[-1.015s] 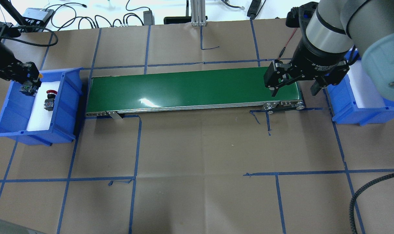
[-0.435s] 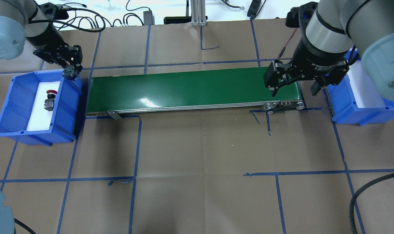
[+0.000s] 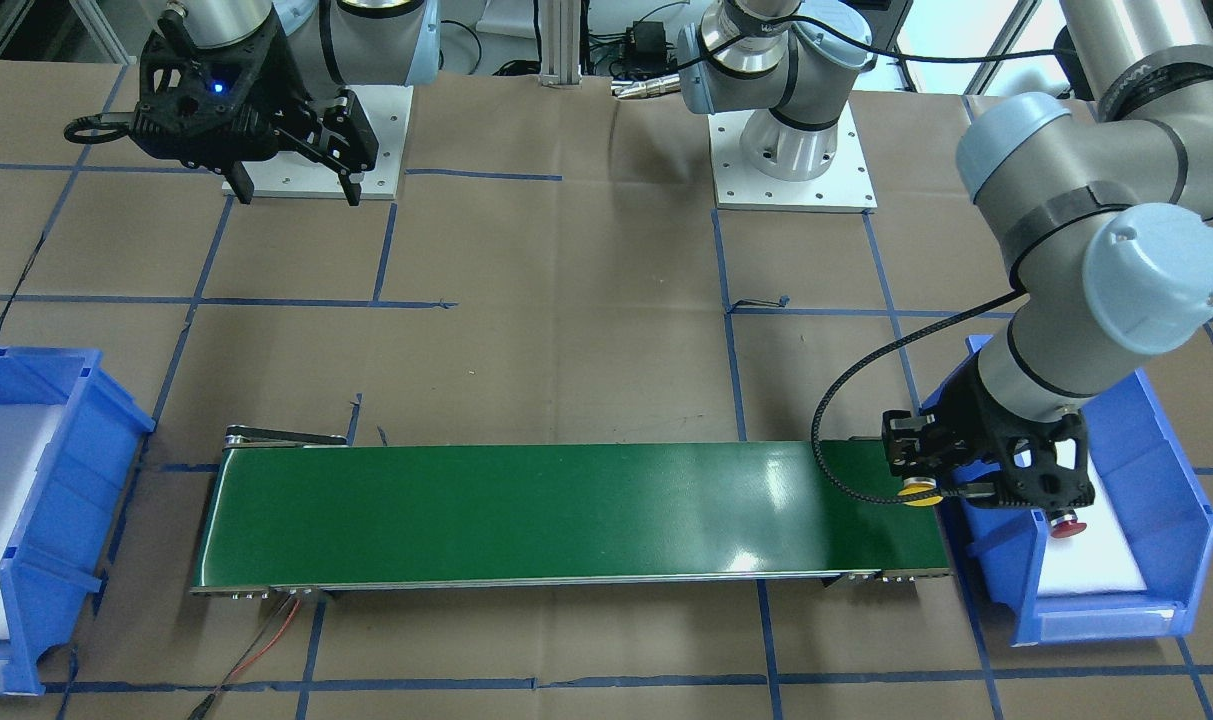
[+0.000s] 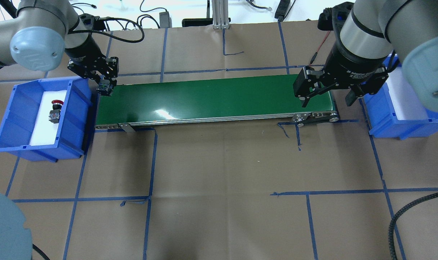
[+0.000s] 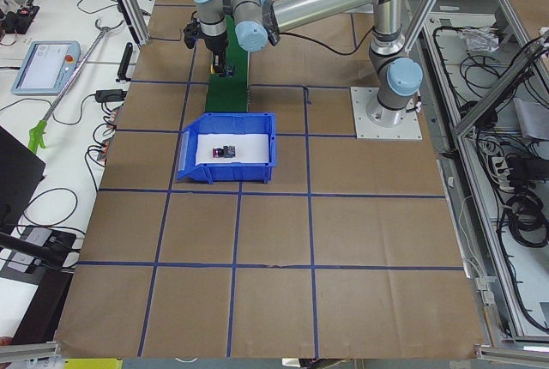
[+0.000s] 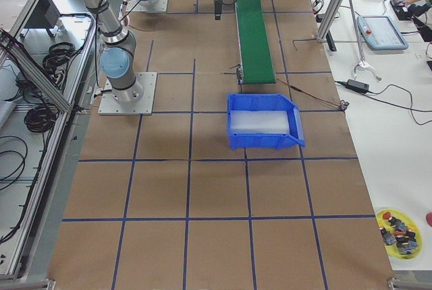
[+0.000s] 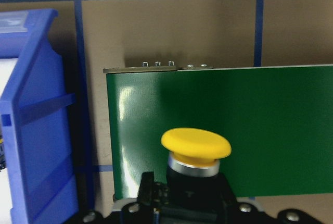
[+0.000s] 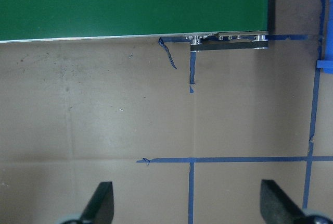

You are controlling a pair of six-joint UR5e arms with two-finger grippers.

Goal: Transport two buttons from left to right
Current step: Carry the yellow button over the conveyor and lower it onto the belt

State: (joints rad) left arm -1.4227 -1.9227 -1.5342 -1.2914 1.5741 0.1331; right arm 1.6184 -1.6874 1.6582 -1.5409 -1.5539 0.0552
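yellow button [image 7: 195, 145] is showing yellow cap, silver collar, black body. red button [image 4: 55, 109] is showing red cap on black-grey body. belt [image 4: 211, 97] is reading glossy dark green. left-end bin [image 4: 76, 108] and right-end bin [image 4: 379, 119] are showing blue walls, white liners. worktop [image 4: 219, 173] is showing brown paper with blue tape grid.

Bright, even light from above fills every view. The green belt [image 4: 219, 97] has a white glare patch near its robot-side edge, toward its left end. A dark shadow lies between that end and the blue bin [image 4: 76, 108]. Beyond the belt's far edge the white bench [image 4: 193, 7] is blown out. The left wrist view shows the yellow button [image 7: 196, 145] fairly sharp over the belt. In the right wrist view, the fingers [image 8: 103, 202] of the right gripper [image 8: 187, 206] are blurred.
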